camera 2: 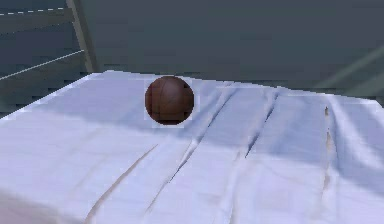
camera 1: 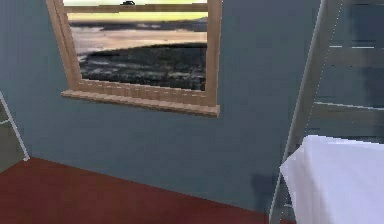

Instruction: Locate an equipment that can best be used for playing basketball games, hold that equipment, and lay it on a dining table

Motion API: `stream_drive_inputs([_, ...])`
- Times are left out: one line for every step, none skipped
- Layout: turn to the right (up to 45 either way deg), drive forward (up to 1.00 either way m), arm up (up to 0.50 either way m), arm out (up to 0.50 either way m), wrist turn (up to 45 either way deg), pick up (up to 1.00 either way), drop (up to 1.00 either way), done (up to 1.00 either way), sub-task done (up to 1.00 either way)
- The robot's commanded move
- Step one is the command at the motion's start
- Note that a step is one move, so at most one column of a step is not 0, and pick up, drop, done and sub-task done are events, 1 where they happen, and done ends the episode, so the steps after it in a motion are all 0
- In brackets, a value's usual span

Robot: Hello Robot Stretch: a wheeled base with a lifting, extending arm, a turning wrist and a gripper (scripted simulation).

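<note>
A dark reddish-brown basketball [camera 2: 169,100] with black seams rests on a white wrinkled sheet [camera 2: 190,160], a little left of the middle of the arm side view. A corner of the same white sheet [camera 1: 340,180] lies at the lower right of the forward view.
A blue-grey wall [camera 1: 150,135] with a wood-framed window [camera 1: 140,55] stands close ahead, above a reddish-brown floor [camera 1: 80,195]. A pale metal frame with rails [camera 1: 335,60] rises at the forward view's right and again as rails [camera 2: 50,40] at the arm side view's upper left.
</note>
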Motion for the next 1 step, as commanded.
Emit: stream_drive_inputs([0.0,0.0,0.5,0.0,0.0,0.0,0.0,0.0,0.0])
